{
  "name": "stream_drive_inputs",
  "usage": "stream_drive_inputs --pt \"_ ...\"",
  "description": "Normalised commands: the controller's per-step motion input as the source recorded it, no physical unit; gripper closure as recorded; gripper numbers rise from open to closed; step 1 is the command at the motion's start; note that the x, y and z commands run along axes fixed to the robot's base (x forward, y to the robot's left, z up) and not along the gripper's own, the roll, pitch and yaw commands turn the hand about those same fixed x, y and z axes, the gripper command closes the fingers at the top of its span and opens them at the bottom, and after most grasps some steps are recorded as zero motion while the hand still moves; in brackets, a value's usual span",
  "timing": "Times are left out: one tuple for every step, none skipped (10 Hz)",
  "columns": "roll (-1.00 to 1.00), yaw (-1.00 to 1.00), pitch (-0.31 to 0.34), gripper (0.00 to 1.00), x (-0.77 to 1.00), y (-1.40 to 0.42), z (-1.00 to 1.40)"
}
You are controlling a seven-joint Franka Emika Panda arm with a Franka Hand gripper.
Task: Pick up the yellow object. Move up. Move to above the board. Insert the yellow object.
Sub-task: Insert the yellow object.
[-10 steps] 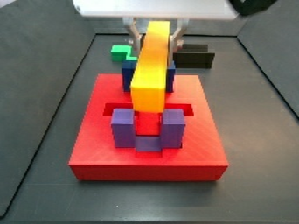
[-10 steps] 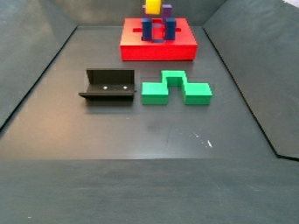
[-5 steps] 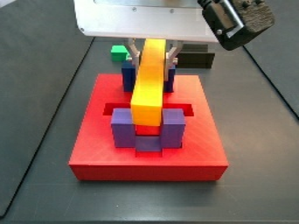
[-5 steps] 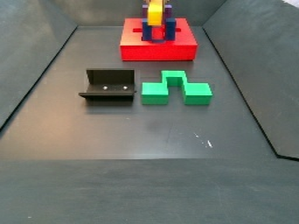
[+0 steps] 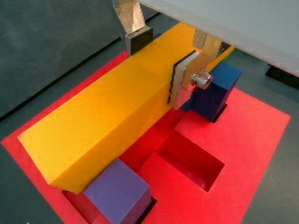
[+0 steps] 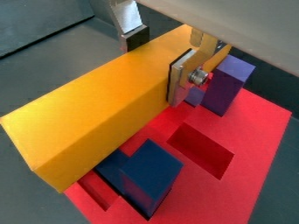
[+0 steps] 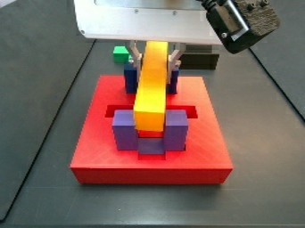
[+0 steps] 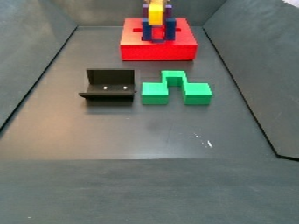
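The yellow object is a long bar lying lengthwise between the posts of the red board. Its near end sits between two purple posts, low over the slot. My gripper hangs over the bar's far part. In both wrist views, my gripper is shut on the yellow object, with a dark pad against each long side. Recessed slots of the board show beside the bar. In a side view from afar, the yellow object stands out above the board.
A blue post stands close to one finger. Behind the board lie a green stepped block and a black block. The fixture and the green block sit mid-floor. Grey walls surround the floor.
Over the last second the bar came down with the gripper and settled lower between the posts. Since half a second ago almost nothing has shifted.
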Motion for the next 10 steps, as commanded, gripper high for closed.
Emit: stream_drive_inputs --pt "0.02 0.01 0.0 1.0 0.03 -0.13 0.0" --pt "0.02 0.05 0.003 1.0 0.08 -0.05 0.0" --pt "0.03 0.1 0.0 1.0 0.0 -0.01 -0.02" --pt "0.05 0.14 0.01 1.0 0.07 0.0 -0.09" --pt "0.06 0.15 0.0 1.0 0.0 0.0 -0.13" --pt "0.03 0.16 0.01 1.0 0.03 0.0 -0.08" --pt "0.0 0.03 0.0 1.0 0.0 -0.06 -0.04" --pt "0.01 0.01 0.0 1.0 0.02 -0.08 -0.03" --pt "0.05 0.0 0.0 1.0 0.0 -0.16 -0.01" --pt "0.19 0.0 0.097 1.0 0.27 -0.31 0.0"
